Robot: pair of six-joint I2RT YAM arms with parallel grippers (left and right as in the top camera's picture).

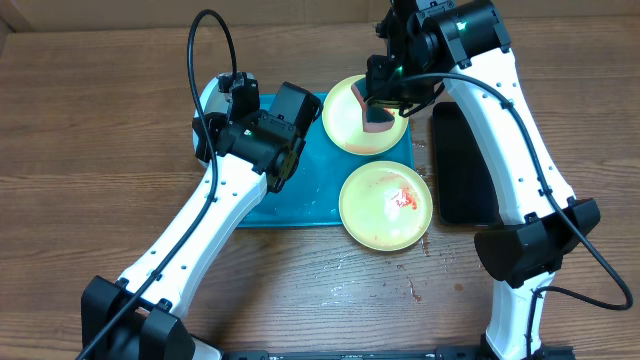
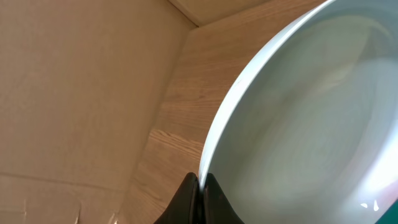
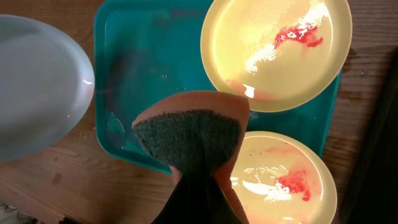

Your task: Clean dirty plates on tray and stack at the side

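Pinching blue plate (image 2: 298, 124) rim with left fingers (image 2: 180, 208), right fingers (image 3: 193, 202) clamping sponge (image 3: 186, 137)

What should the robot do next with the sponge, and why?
Probably lower the sponge onto the yellow plate beside it and rub. Red sauce smears that plate, and the right gripper holds the sponge close by.

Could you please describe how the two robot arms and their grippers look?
The left arm and right arm have smooth white links with black joints and bases. A thin black cable loops along each. A small green light glows near the right wrist. The left gripper and right gripper have black, tapered fingers.
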